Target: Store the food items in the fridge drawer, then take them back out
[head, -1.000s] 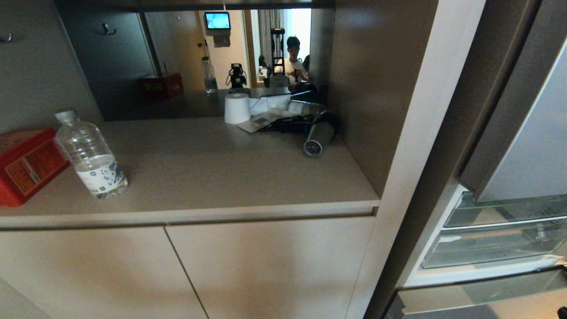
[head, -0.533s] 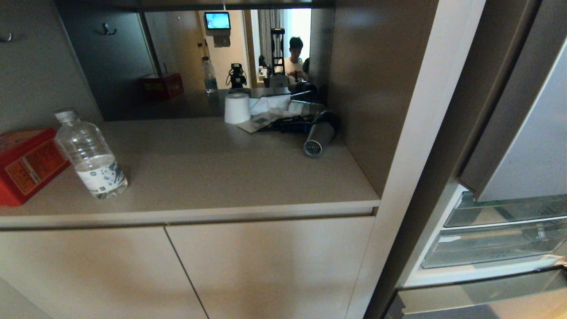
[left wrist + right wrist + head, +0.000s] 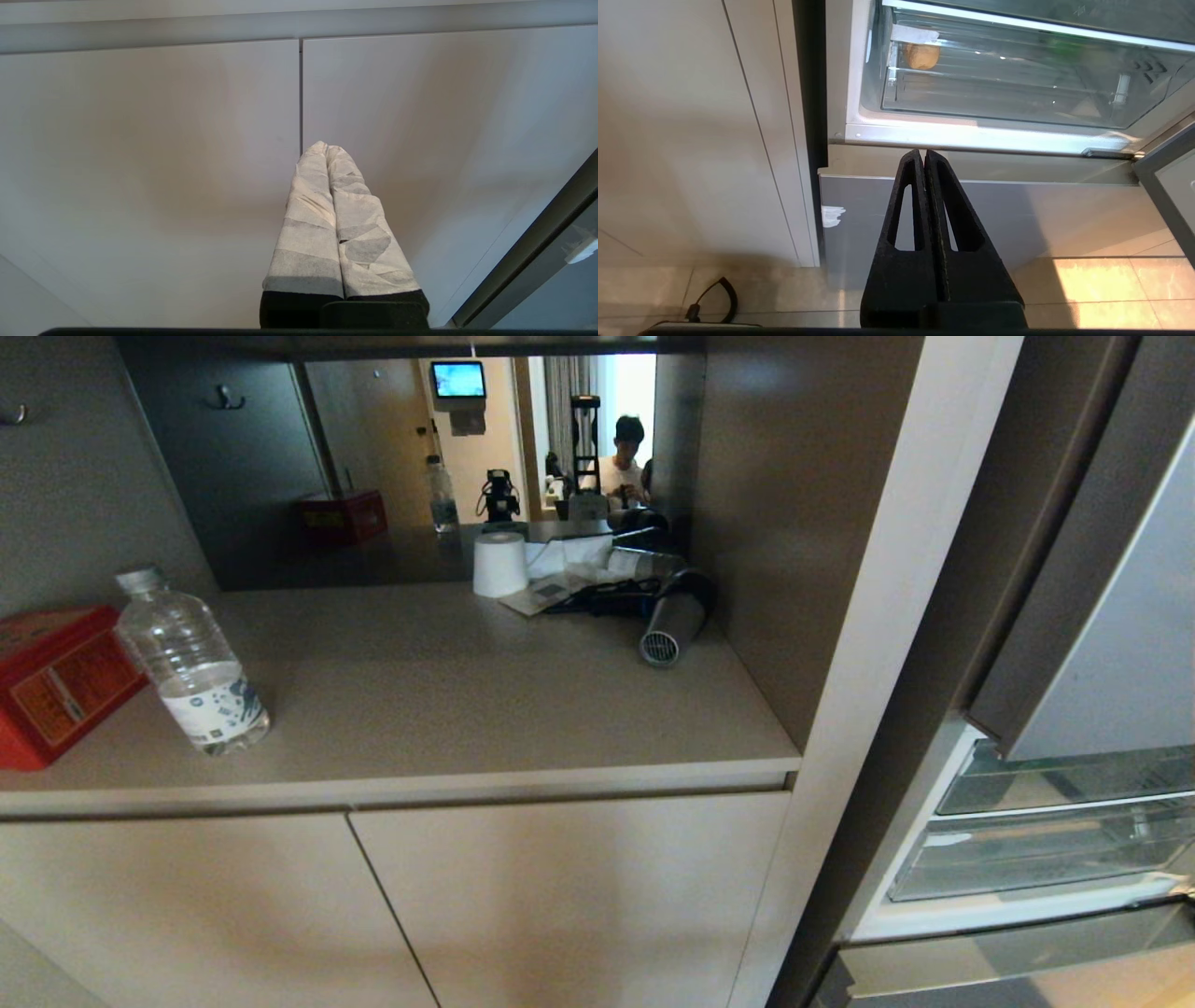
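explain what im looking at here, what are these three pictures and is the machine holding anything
A two-armed robot stands before a counter and an open fridge. The wide picture comes from its head: a water bottle, a red box, a white paper roll and a hair dryer lie on the counter. The other two come from cameras on its wrists. The left pincer, wrapped in pale tape, is shut, empty and faces cabinet doors. The right pincer, black, is shut and empty, pointing at the clear fridge drawer, where a brown potato-like lump sits.
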